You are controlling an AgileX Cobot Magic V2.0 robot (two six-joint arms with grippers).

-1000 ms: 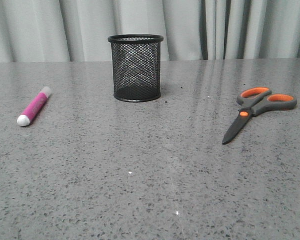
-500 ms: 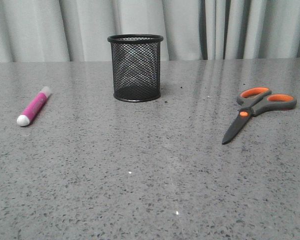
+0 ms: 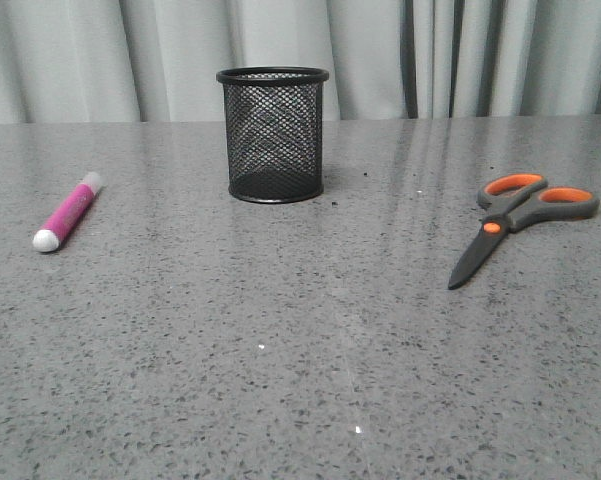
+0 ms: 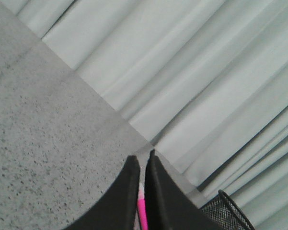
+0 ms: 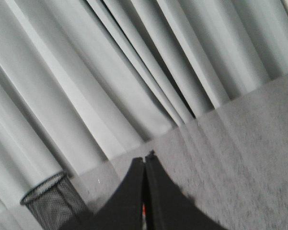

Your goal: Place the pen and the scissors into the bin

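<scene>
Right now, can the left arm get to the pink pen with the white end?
Probably yes. The short pink pen lies alone on the grey speckled table, nothing near it, and the left gripper, jaws nearly together, points toward it.

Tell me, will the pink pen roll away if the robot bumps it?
Probably, yes. The pen looks round and smooth and lies flat on the table, so a sideways nudge would likely roll it. It looks short and light, so it should lift easily, though its smooth body might slip.

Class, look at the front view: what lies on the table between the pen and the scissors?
Nothing lies directly between the pen and the scissors; the front view shows bare grey table there. The bin stands farther back, between them left-to-right.
</scene>
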